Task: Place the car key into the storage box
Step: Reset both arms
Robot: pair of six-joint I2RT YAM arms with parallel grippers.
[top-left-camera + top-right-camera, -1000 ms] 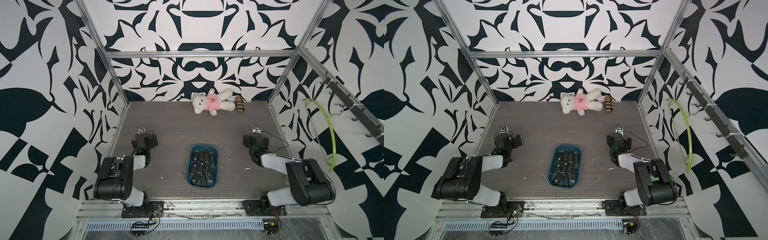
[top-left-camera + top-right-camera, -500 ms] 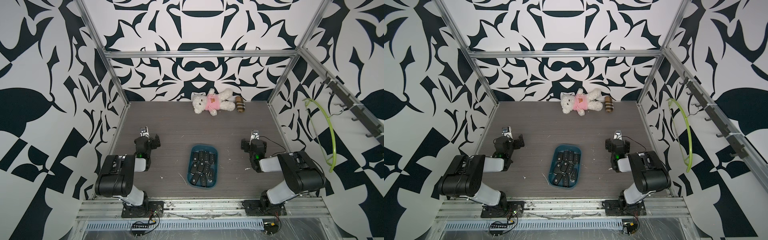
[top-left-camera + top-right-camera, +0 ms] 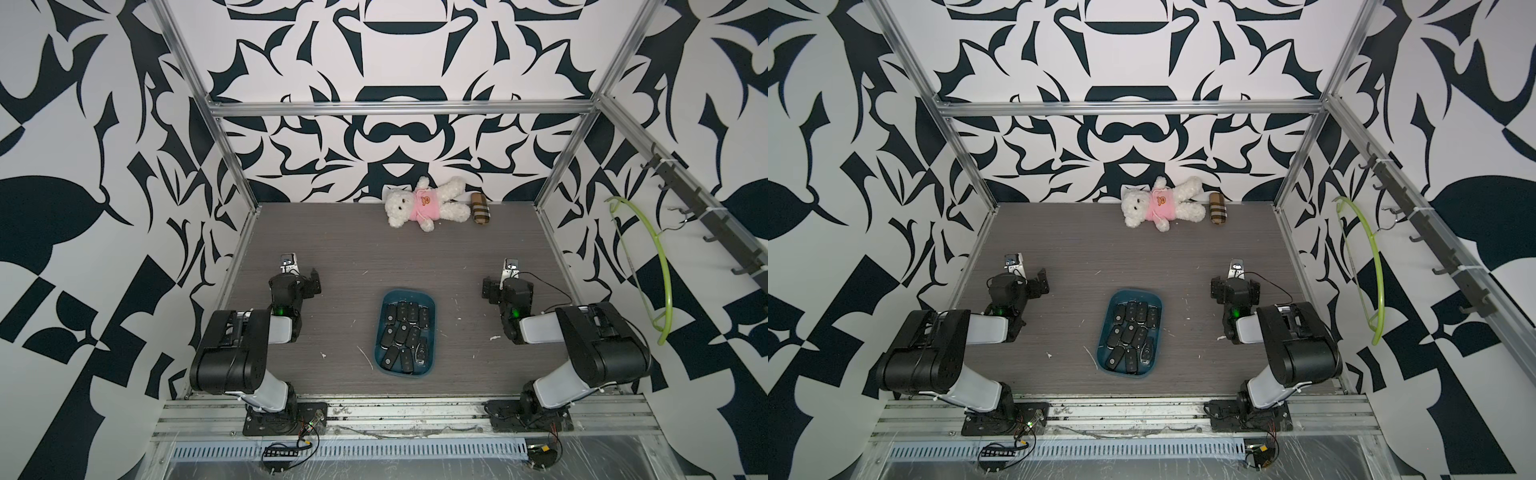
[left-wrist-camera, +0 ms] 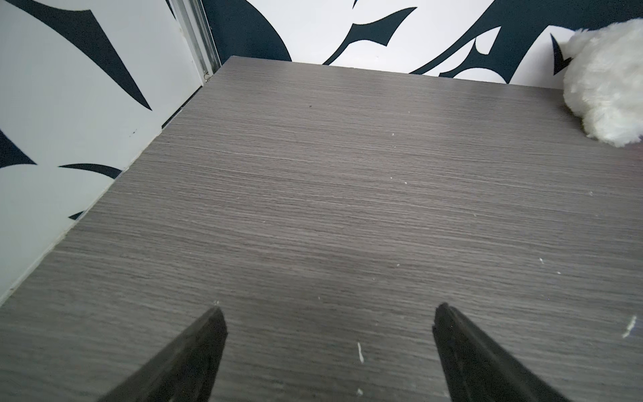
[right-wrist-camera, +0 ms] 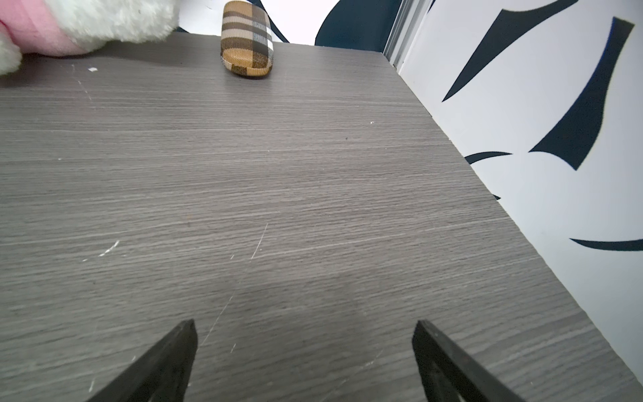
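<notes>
Looking like this one's pretty much wrapped up, going by how things are lying. The storage box (image 3: 409, 294) is sitting mid-table between the two arms. It's holding a whole pile of black car keys (image 3: 405, 332), all lying inside its walls in both top views. I'm not spotting any loose key out on the table (image 3: 353, 249), so I'm guessing nothing's left to drop in, maybe just parking the arms. The left gripper (image 4: 329, 311) is hanging wide open over bare wood, gripping nothing, and the right gripper (image 5: 306, 325) is doing the same on its side. Both are sitting well apart from the box, one on each side, pointing toward the back wall where the teddy bear (image 3: 415, 205) and plaid pouch (image 3: 480, 210) are lying.
</notes>
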